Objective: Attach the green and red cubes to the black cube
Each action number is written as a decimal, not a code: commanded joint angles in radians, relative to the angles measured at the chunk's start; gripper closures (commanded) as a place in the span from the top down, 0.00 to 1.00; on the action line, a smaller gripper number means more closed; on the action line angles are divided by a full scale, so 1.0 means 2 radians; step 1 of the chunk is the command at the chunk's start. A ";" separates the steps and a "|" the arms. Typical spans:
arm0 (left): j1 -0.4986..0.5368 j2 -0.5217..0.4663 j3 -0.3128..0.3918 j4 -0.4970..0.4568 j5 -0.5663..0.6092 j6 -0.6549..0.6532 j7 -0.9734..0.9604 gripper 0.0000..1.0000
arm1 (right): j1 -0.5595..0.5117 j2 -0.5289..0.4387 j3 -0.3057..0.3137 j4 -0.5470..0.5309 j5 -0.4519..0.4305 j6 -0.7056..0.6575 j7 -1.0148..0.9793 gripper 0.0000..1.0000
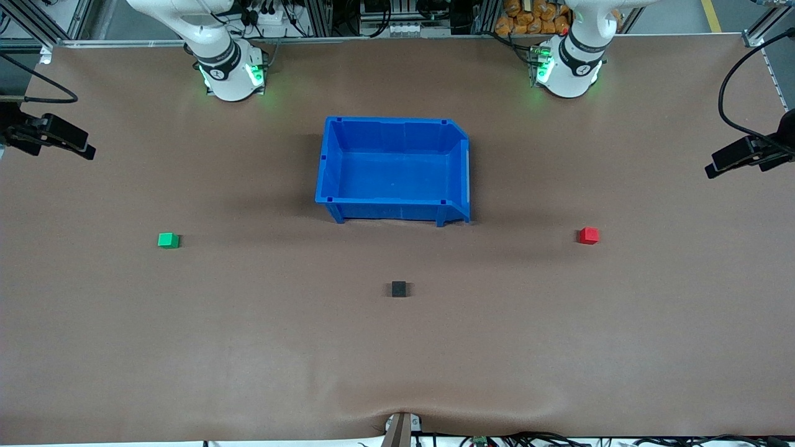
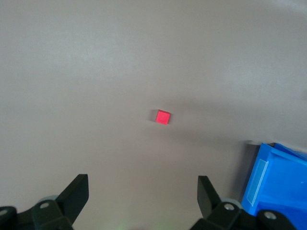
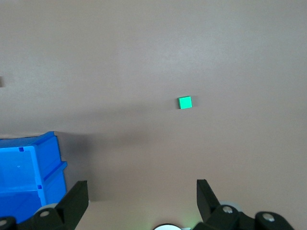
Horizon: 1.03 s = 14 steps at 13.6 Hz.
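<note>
The green cube (image 1: 168, 240) lies on the brown table toward the right arm's end; it also shows in the right wrist view (image 3: 185, 102). The red cube (image 1: 589, 235) lies toward the left arm's end and shows in the left wrist view (image 2: 162, 117). The black cube (image 1: 399, 288) sits alone mid-table, nearer the front camera than the blue bin. My left gripper (image 2: 143, 191) is open and empty, high above the table, the red cube well ahead of it. My right gripper (image 3: 142, 191) is open and empty, high above the table, the green cube ahead of it. Both grippers show in the front view.
An empty blue bin (image 1: 394, 212) stands mid-table between the two arm bases; its corner shows in the left wrist view (image 2: 276, 184) and the right wrist view (image 3: 31, 167). My black grippers hang over both table ends.
</note>
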 commanded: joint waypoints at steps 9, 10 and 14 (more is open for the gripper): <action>0.008 0.026 0.000 0.017 -0.002 -0.009 0.004 1.00 | -0.001 0.002 0.001 0.007 -0.010 0.000 0.007 1.00; 0.009 0.033 0.006 0.016 -0.001 -0.009 0.004 1.00 | -0.001 0.002 0.001 0.007 -0.011 0.001 0.007 1.00; 0.011 0.056 0.019 0.017 -0.013 -0.004 0.004 1.00 | 0.001 0.004 0.001 0.007 -0.010 0.005 0.007 1.00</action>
